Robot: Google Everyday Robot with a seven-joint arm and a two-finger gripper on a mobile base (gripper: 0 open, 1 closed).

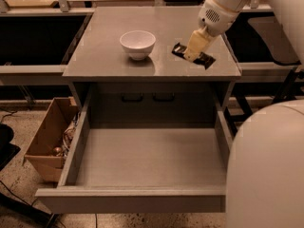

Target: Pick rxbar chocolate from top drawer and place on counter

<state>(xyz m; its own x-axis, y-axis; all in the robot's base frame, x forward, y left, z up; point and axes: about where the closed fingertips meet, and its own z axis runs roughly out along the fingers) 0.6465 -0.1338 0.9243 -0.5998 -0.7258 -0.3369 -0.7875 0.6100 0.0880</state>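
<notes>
My gripper (194, 52) is over the right part of the grey counter (109, 56), shut on the rxbar chocolate (206, 60), a flat dark bar that sticks out on both sides of the tan fingers (196, 43). The bar is over the counter surface, to the right of the white bowl. I cannot tell whether it touches the counter. The top drawer (147, 160) is pulled fully open below the counter and its grey floor is bare.
A white bowl (137, 43) stands on the counter at centre left. A brown cardboard box (47, 139) with clutter sits on the floor left of the drawer. My white arm fills the right side of the view. Tan tabletops lie behind the counter.
</notes>
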